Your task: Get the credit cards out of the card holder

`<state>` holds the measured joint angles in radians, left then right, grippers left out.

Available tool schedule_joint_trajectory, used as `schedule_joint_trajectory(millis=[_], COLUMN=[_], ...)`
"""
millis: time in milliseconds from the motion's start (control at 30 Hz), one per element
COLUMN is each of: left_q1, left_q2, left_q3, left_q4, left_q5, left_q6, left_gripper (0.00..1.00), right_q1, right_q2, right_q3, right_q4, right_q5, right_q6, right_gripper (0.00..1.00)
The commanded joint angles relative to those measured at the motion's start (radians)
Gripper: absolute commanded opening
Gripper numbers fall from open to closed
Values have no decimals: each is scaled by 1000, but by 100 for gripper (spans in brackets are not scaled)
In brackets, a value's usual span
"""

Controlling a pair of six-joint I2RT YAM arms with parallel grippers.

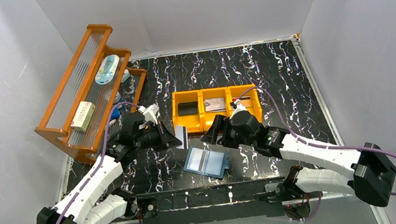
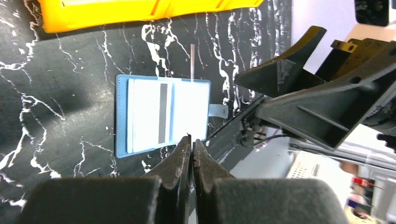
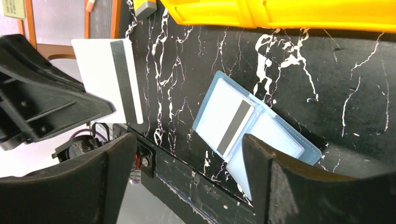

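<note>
While a slick credit card (image 3: 95,70) is being pinched by the left pincer (image 2: 191,140), the right pincer (image 3: 189,140) spread, slippage is being risked.

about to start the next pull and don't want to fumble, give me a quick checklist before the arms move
1. Left gripper shut on the held card: ok, the card is off to one side of the wallet.
2. Right gripper open and empty: ok, its jaws stand wide over the wallet.
3. Wallet lying open, inside up: ok.
4. Wallet emptied: not ok, a second card with a dark stripe lies in it.
5. More cards tucked in the other pockets: cannot tell.
</note>
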<state>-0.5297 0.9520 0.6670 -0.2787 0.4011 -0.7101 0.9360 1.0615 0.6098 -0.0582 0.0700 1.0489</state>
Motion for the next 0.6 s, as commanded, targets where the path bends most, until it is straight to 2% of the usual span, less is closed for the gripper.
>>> schedule_joint_trajectory(millis=[0,133,233,367,567], left_q1=[140,148,148,148,146], left_q2=[-31,-38,-15,-5,16], left_q3=[-171,-260,-289,-300,-274], left_q4=[279,587,752,839,858], left_q5=[373,476,507,519,560], left_q6=[-163,-335,-419,-463,-461], left_gripper=[0,0,0,0,0], right_q1=[-130,-247,-253,-253,-232], right_q2=[-99,-76,-38,-20,32], right_q3=[5,-39,-22,-38,-54], right_q4=[13,167,201,306,485], right_q5=[-72,-341,-417,-489,-564], right_q6=[-57,-22,-6,22,92], right_gripper=[95,86,79,77,70])
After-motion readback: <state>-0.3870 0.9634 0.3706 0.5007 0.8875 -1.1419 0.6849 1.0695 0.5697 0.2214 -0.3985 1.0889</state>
